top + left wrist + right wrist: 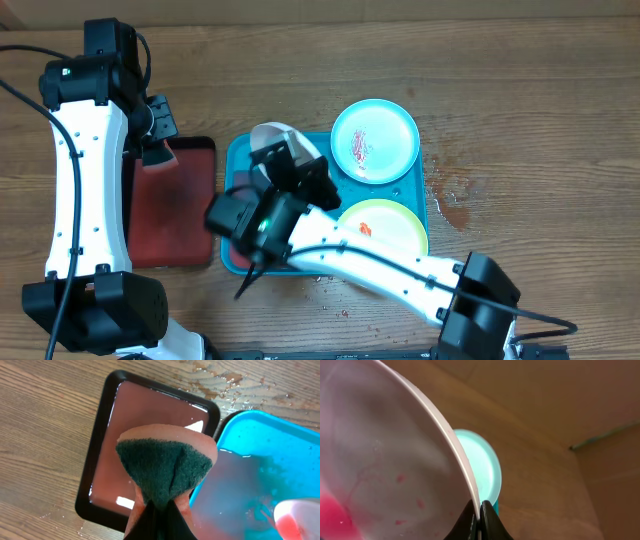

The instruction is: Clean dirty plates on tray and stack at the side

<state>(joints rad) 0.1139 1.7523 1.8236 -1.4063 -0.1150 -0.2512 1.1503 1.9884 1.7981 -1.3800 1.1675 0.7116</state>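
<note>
My right gripper (pixel 480 519) is shut on the rim of the white plate (pixel 385 455), which is held tilted above the left half of the turquoise tray (pixel 237 150); the plate (pixel 272 133) has red smears. The light blue plate (pixel 375 139) with red sauce lies at the tray's back right, also in the right wrist view (pixel 485 467). The yellow-green plate (pixel 385 224) with a red spot lies at the front right. My left gripper (pixel 162 510) is shut on an orange sponge with a green scouring face (pixel 165 467), above the dark red tray (pixel 145 415).
The dark red tray (pixel 185 200) with a black rim holds reddish water and sits left of the turquoise tray. The turquoise tray (pixel 260 460) holds pinkish water. Water drops (pixel 452 205) lie on the wooden table to the right of the tray.
</note>
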